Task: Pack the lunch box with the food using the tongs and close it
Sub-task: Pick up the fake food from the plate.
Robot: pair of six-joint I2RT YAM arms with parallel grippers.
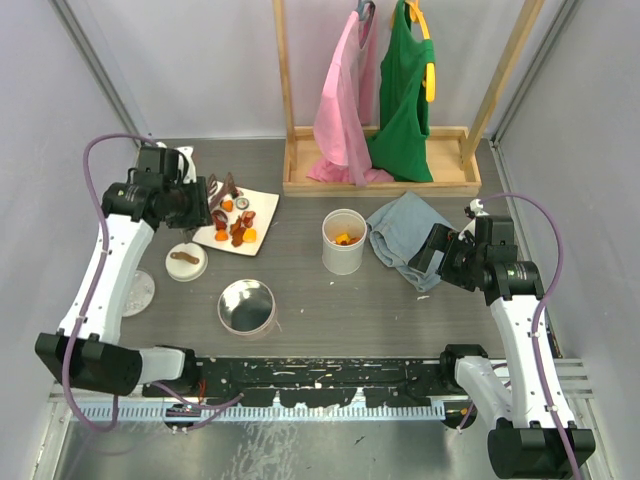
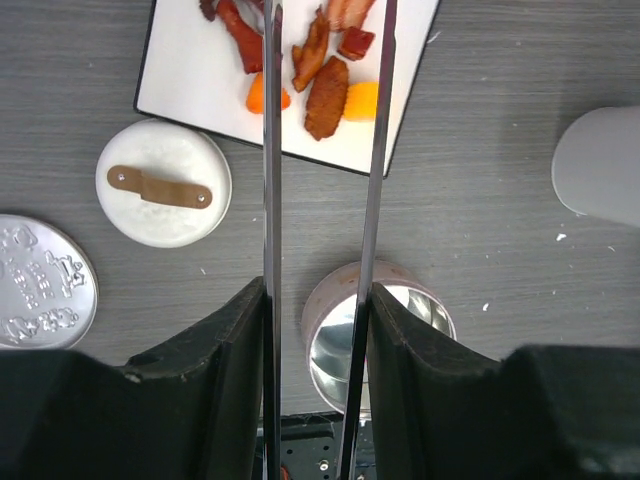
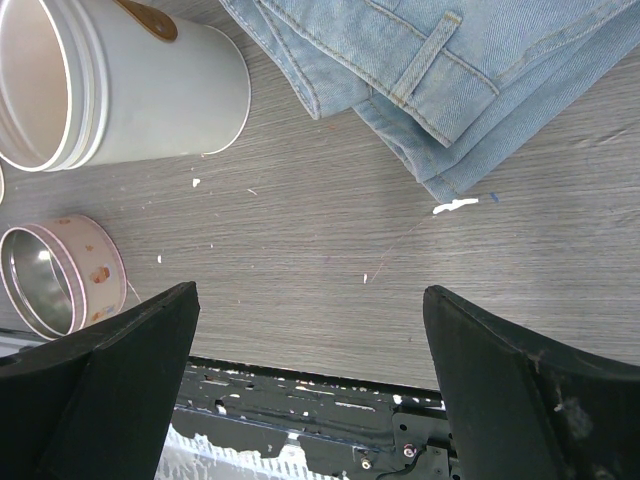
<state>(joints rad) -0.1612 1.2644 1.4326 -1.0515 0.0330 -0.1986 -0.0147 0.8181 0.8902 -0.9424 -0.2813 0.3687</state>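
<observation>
My left gripper [image 2: 318, 300] is shut on the tongs [image 2: 272, 150], one thin grey arm against each finger. The two arms run out over the white plate [image 2: 190, 80] and stand apart, with brown and red food [image 2: 325, 95] between them. Their tips pass beyond the top edge of the left wrist view. Orange pieces [image 2: 262, 95] lie beside the arms. The lunch box [image 1: 343, 258], a white cylinder, stands upright mid-table with orange food inside. Its white lid with a brown strap [image 2: 163, 183] lies near the plate. My right gripper [image 3: 310, 300] hangs open over bare table, holding nothing.
An open pink-rimmed metal tin [image 1: 246, 305] sits near the front, and a silver embossed lid [image 2: 40, 285] lies to its left. Folded jeans [image 1: 405, 235] lie right of the lunch box. A wooden rack with pink and green garments [image 1: 375, 100] stands at the back.
</observation>
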